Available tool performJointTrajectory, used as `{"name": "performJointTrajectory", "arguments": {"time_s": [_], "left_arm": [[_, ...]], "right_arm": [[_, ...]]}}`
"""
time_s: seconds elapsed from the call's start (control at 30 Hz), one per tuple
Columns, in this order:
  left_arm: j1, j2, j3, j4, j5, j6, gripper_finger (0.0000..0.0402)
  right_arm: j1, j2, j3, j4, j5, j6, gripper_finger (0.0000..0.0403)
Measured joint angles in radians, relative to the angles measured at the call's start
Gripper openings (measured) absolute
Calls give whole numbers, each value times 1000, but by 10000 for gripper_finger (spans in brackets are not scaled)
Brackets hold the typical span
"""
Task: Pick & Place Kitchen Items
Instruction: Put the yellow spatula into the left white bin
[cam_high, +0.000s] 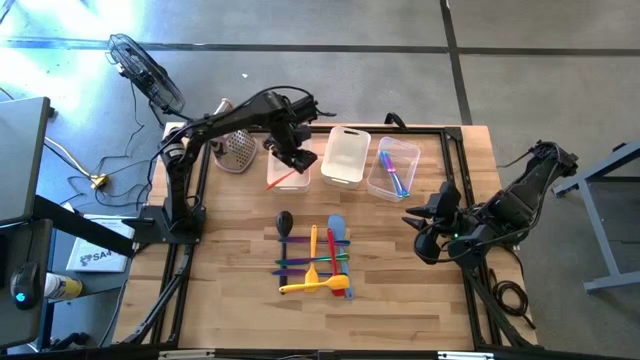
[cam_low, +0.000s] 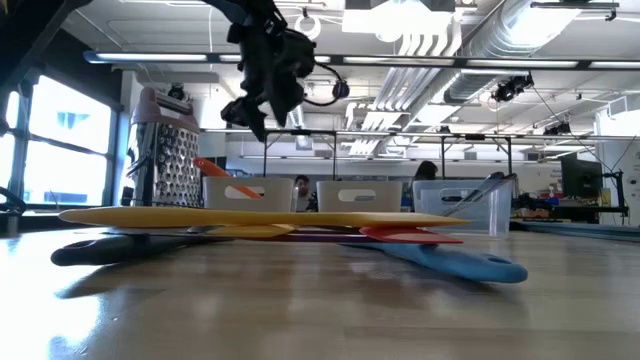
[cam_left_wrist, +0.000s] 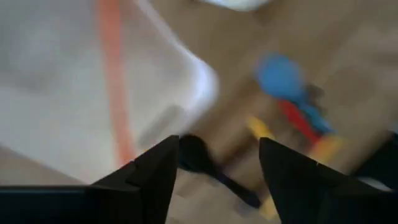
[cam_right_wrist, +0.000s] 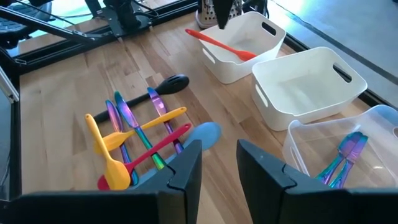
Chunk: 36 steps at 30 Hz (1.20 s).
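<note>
1. Sorting is partly done — an orange spatula (cam_right_wrist: 219, 43) lies in the bin nearest the grater (cam_high: 288, 170), a few blue-purple utensils (cam_high: 393, 171) lie in the far bin (cam_high: 411, 152), and the middle bin (cam_high: 347, 155) holds nothing.
2. Most utensils (cam_high: 315, 259) lie piled mid-table, not yet sorted.
3. The left gripper (cam_high: 291, 152) hovers above the spatula's bin, jaws spread, gripping nothing.
4. The right gripper (cam_high: 426, 227) waits at the table's right, fingers slightly parted, empty.
5. The right wrist view shows the spatula resting inside its bin — the low view shows only the part sticking out.
</note>
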Motion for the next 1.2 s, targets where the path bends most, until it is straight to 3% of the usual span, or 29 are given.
{"name": "performJointTrajectory", "arguments": {"time_s": [0.17, 0.27, 0.47, 0.57, 0.7, 0.9, 1.07, 1.2], "left_arm": [[-43, 0, 61, -112, 221, 26, 233], [-96, 0, 122, -249, 271, 109, 233], [-242, -71, 189, -250, 321, 98, 233], [-314, -97, 199, -245, 226, 75, 233], [-431, -113, 207, -255, -2, -26, 233], [-623, -112, 208, -210, -224, -372, 233], [-770, -86, 207, -79, -346, -658, 233], [-867, -48, 207, -2, -435, -789, 233]], "right_arm": [[0, 0, 0, 0, 64, -48, 94], [0, 0, 0, -1, 152, -80, 94], [-22, 0, 0, 0, 322, -176, 94], [-50, 0, 0, -4, 340, -230, 94], [-96, 0, 0, -7, 295, -317, 94], [-146, -1, 0, -9, 106, -551, 94], [-161, -1, 0, -11, -131, -628, 94], [-161, -1, 0, -11, -266, -652, 94]]}}
